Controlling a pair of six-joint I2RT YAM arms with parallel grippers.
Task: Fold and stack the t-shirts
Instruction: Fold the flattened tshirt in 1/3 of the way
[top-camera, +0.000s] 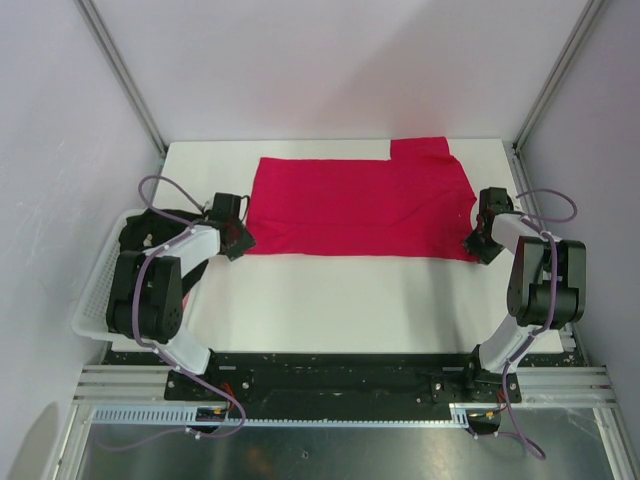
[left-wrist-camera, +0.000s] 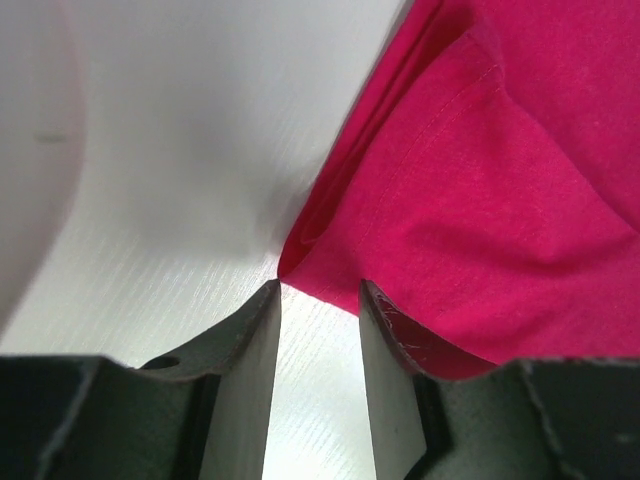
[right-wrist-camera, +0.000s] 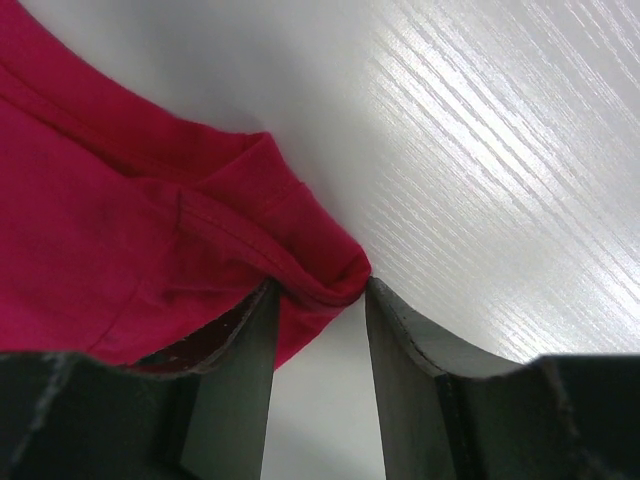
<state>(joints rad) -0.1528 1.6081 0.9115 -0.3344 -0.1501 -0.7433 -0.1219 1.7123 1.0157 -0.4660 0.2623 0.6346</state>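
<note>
**On the table: red t-shirt with a gripper at each near corner**

On the white table (top-camera: 330, 300) lay a crimson-red t-shirt (top-camera: 360, 205), spread flat across the far half, one sleeve (top-camera: 420, 148) jutting toward the far edge on the right. Neither wrist view showed more than a corner of it; the rest ran out of frame or was blocked by the gripper bodies along the bottom.

At the table's left edge stood a white lattice basket (top-camera: 97, 290), largely covered by the left arm (top-camera: 150, 290). A dark mass showed at its far end, but cloth could not be told from arm housing there. No other shirt could be confirmed.

The left gripper (top-camera: 238, 240) sat at the shirt's near left corner. In the left wrist view its fingers (left-wrist-camera: 250, 340) stood apart with a moderate gap and bare table visible between them. The cloth corner (left-wrist-camera: 310, 265) reached just to the tips, and one finger overlapped the hemmed edge. Nothing was pinched.

The right gripper (top-camera: 476, 243) sat at the near right corner. In the right wrist view its fingers (right-wrist-camera: 400, 340) were likewise spread. A bunched fold of hem (right-wrist-camera: 335, 280) lay in the mouth of the gap, seemingly touching both tips, with bare table showing below it. Whether the fold was under any pressure could not be made out.
</note>
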